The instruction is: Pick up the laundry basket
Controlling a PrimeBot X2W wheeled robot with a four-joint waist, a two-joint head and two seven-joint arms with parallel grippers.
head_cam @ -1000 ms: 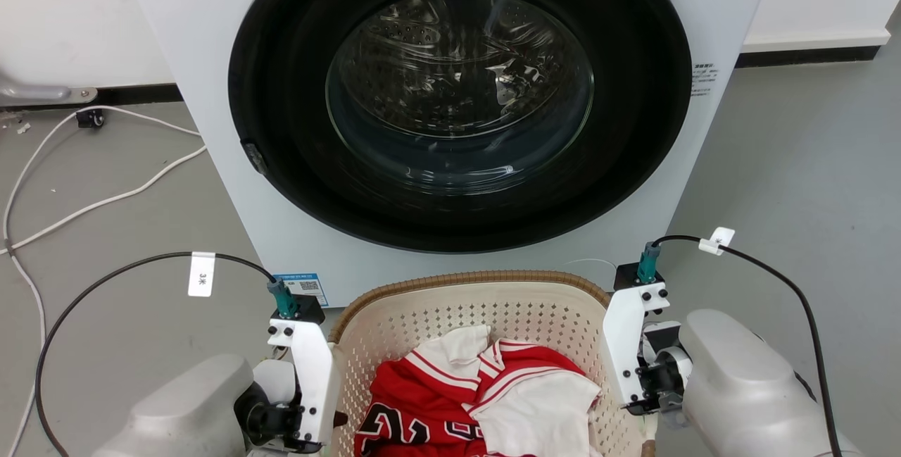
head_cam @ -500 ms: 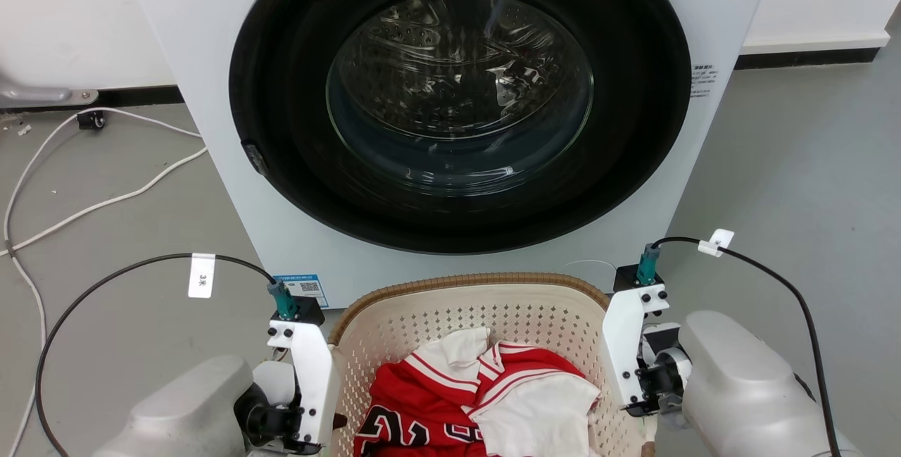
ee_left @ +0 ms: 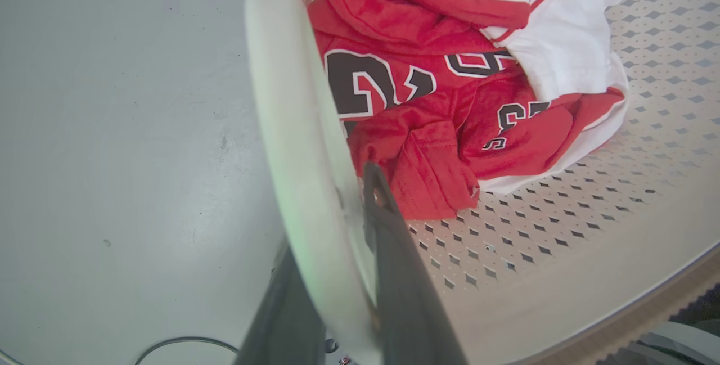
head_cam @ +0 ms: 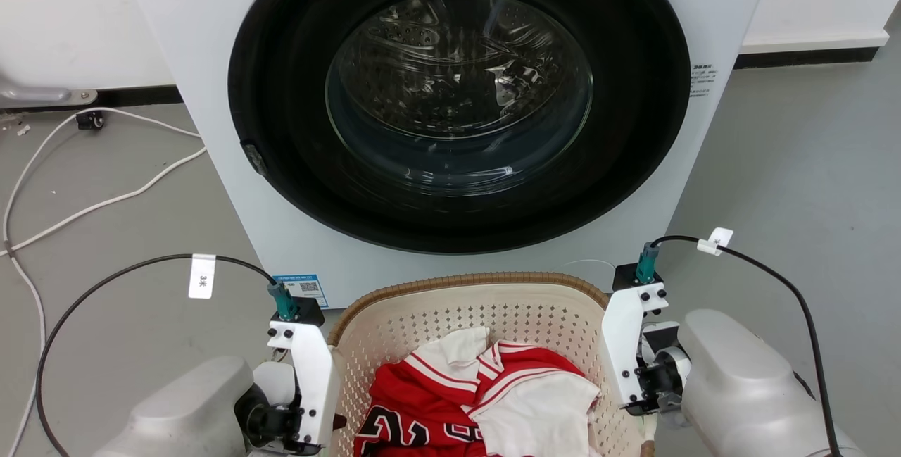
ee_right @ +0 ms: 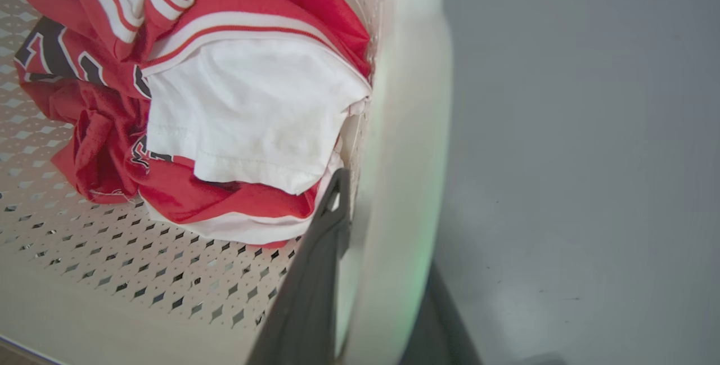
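While the laundry basket (head_cam: 464, 279) shows lower centre, below a washing machine (head_cam: 204, 55), left gripper (ee_left: 332, 213) and right gripper (ee_right: 388, 224) each pinch a side handle.

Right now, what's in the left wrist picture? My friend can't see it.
The left gripper pinches the pale side wall of the laundry basket, one dark finger inside and one outside. A crumpled red-and-white jersey lies on its holey bottom; grey floor lies beyond.

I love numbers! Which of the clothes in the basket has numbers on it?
The red jersey in the laundry basket: it has black numbers edged in white. The white cloth lying with it shows no numbers.
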